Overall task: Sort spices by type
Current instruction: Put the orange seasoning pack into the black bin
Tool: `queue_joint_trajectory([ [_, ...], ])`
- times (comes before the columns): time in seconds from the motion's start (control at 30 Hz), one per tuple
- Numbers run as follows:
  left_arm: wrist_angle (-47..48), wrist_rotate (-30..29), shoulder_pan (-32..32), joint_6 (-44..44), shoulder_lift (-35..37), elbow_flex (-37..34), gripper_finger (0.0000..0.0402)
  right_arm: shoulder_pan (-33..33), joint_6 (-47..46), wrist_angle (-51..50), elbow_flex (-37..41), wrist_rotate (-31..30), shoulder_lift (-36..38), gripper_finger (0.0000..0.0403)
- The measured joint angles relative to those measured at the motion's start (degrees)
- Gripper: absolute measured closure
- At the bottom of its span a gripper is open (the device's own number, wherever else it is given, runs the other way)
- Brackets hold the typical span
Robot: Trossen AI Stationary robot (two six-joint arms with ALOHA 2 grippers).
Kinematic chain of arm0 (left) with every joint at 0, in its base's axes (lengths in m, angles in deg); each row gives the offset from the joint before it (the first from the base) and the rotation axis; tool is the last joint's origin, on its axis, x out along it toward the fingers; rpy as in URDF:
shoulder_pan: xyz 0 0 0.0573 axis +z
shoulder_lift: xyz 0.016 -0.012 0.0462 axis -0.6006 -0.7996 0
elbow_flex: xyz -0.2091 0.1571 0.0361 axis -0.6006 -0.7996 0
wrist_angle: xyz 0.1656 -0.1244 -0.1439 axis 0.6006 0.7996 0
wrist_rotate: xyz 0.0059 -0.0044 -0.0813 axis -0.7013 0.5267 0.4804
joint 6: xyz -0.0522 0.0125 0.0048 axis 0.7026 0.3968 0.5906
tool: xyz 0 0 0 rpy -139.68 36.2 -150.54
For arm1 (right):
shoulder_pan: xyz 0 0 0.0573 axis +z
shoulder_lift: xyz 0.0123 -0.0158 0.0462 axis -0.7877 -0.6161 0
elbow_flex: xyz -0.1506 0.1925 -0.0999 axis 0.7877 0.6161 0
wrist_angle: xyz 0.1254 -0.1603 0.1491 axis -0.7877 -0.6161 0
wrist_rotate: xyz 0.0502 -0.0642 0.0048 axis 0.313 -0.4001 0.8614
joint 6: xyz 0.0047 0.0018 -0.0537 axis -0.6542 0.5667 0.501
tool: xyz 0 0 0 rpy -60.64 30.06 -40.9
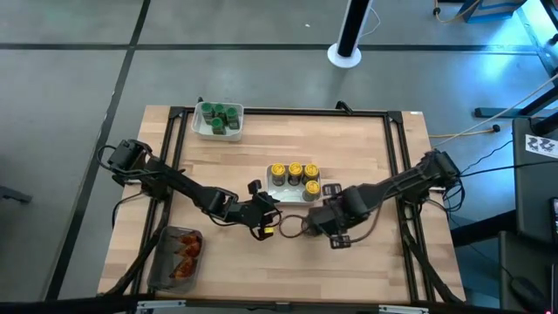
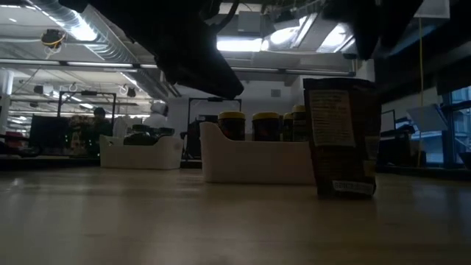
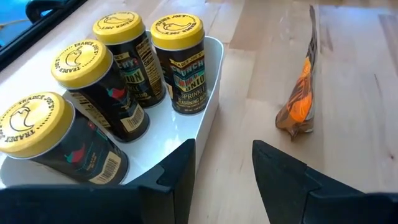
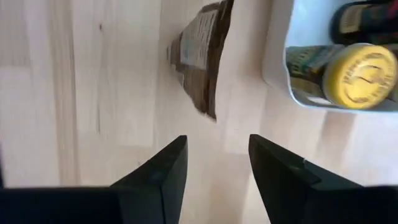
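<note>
On the table we found green-lidded jars and yellow-lidded jars sorted in trays, packets in the tub, one packet standing loose between the left gripper and right gripper, both part-open and empty.

From overhead I see the pale wooden table evenly lit. My table-level view is dim, backlit by bright ceiling strip lights at twelve o'clock. The right wrist view is blurred.
</note>
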Motion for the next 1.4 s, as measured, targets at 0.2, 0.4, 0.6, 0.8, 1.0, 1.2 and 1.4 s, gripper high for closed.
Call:
queue_joint_trajectory([
  [0.2,-0.1,0.0,0.6,2.4,0.0,0.0,0.0237,5.7,-3.1,-1.8,3.0,-10.5,5.7,0.0230],
  [0.4,-4.6,5.0,1.7,3.0,0.0,0.0,0.0171,10.2,-13.4,-1.8,13.9,-14.4,14.6,0.0231],
  [0.6,-10.3,13.0,3.1,4.5,0.0,0.0,0.0129,15.6,-26.5,4.0,32.0,-17.7,27.8,0.0231],
  [0.8,-13.4,13.7,4.0,4.3,0.0,0.0,0.0130,20.0,-31.7,19.4,48.3,-23.5,38.0,0.0231],
  [1.0,-13.9,14.7,4.6,2.9,-1.5,2.5,0.0132,20.0,-28.5,34.3,58.2,-29.3,39.9,0.0231],
  [1.2,-10.7,15.0,5.0,0.0,-6.8,10.3,0.0135,20.0,-28.2,42.4,63.0,-35.8,39.7,0.0231],
  [1.4,-0.2,16.6,6.2,1.6,-11.1,18.4,0.0141,20.0,-25.3,47.0,64.6,-38.4,39.7,0.0231],
])
